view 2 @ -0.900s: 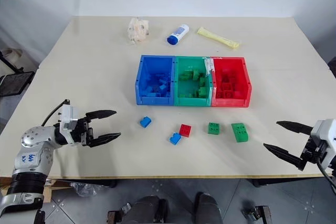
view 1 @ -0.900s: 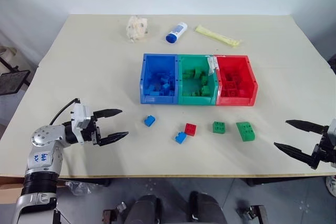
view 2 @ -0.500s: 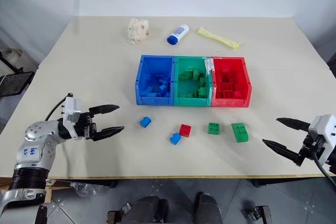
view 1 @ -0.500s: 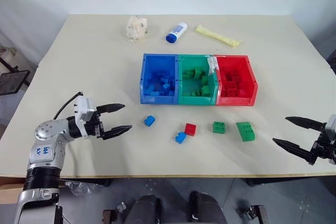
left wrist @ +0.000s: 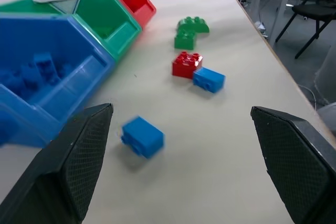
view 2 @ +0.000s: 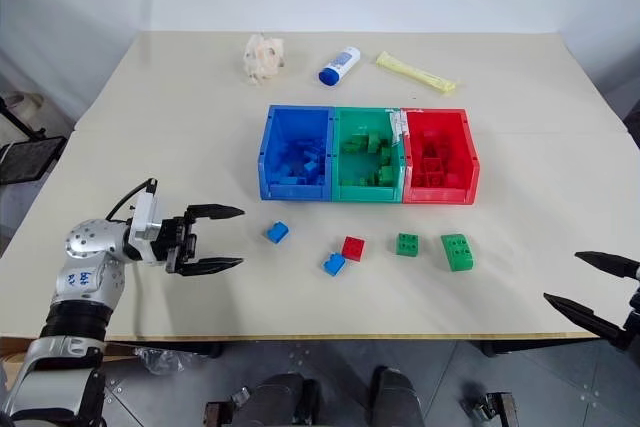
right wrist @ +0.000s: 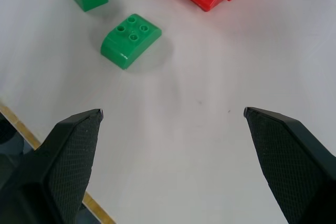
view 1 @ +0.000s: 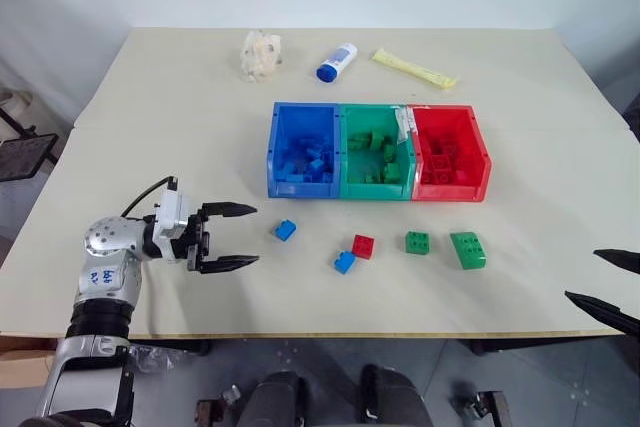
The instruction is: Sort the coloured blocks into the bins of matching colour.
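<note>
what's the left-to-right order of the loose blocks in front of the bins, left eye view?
blue block → second blue block → red block → small green block → larger green block. All five lie on the table, apart from the bins.

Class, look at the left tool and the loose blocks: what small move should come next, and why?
Probably ease the left tool forward onto the nearest blue block. Its jaws stand open and empty, pointing at that block, which lies loose in front of the blue bin.
</note>
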